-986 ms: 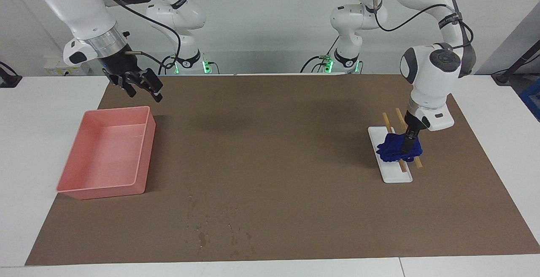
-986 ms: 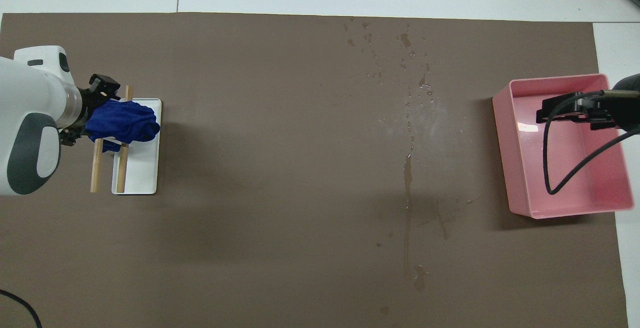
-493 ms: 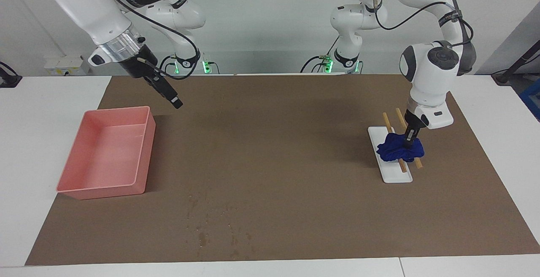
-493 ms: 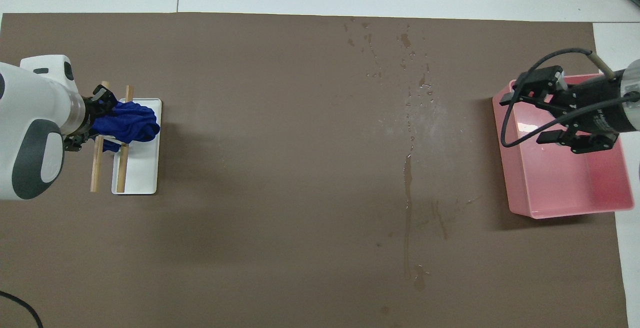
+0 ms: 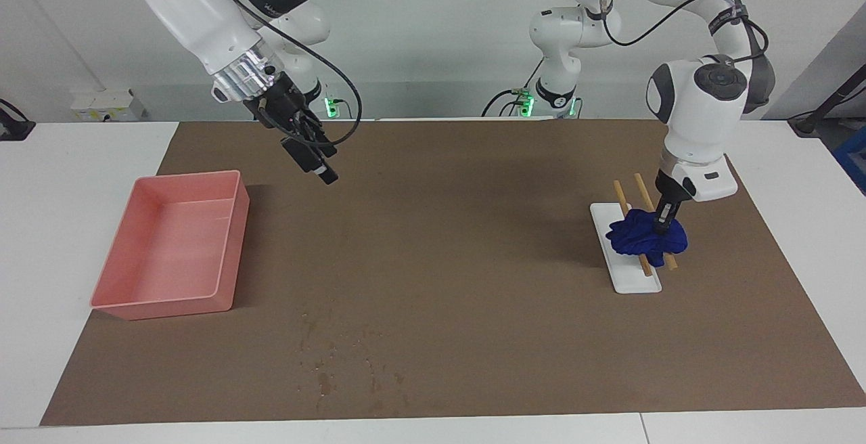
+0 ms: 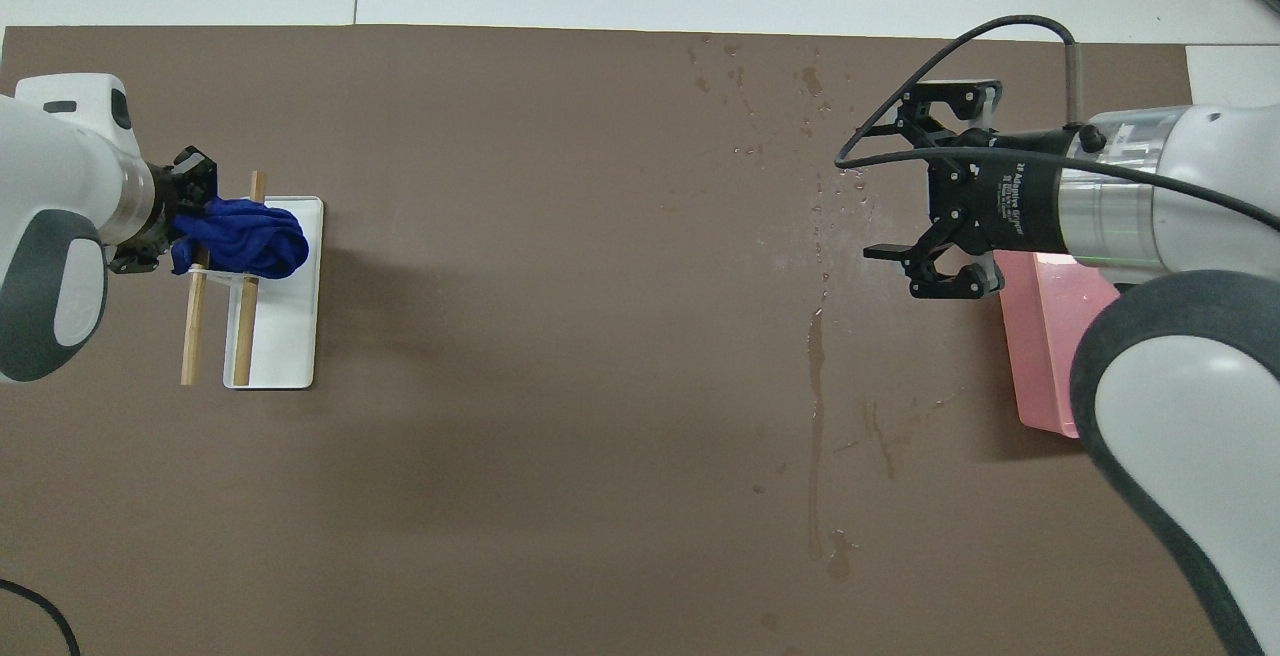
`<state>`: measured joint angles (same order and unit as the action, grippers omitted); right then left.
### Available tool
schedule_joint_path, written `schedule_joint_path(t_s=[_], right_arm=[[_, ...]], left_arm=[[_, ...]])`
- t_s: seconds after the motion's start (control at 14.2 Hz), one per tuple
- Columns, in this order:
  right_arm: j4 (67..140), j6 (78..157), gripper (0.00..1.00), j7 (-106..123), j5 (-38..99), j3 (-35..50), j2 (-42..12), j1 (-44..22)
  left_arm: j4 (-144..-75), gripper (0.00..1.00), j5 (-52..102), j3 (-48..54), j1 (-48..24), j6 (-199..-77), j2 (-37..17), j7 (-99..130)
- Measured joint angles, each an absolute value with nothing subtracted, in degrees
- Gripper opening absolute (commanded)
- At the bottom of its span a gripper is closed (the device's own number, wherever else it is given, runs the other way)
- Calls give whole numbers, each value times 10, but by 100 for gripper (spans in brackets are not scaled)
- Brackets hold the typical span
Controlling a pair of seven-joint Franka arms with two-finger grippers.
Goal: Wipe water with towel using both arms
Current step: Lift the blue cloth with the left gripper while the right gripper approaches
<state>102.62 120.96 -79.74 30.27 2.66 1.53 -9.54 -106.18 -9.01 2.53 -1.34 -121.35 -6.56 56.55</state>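
Observation:
The navy towel point(image 5: 639, 241) point(image 6: 250, 244) is bunched over the white plate point(image 5: 637, 283) point(image 6: 285, 356) and two wooden sticks point(image 5: 618, 193) point(image 6: 190, 346), at the left arm's end of the table. My left gripper point(image 5: 660, 226) point(image 6: 188, 218) comes down onto the towel's top and is shut on it. The water point(image 5: 326, 382) point(image 6: 816, 386) lies as drops and a thin streak on the brown mat, toward the right arm's end. My right gripper point(image 5: 323, 168) point(image 6: 888, 191) hangs open and empty above the mat, beside the pink tray.
A pink tray point(image 5: 169, 248) point(image 6: 1040, 356) stands on the mat at the right arm's end, partly covered by the right arm in the overhead view. The brown mat point(image 5: 460, 241) covers most of the white table.
The left gripper has shut on the towel and pulled it slightly up. The right arm has swung from above the pink tray out over the mat toward the table's middle, its gripper staying open.

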Motion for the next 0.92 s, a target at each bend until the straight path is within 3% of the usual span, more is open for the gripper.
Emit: schedule_joint_path(t_s=[0.49,0.92], right_arm=[[1086,1294,100,-871,306,27,11,-183],[1103,1385,100,-941,322,27,-11,-235]], left_arm=[[-956,0,113,60,-27,-1127,-40,568],[-947,0,295,123,-28,-1099,-20,693]])
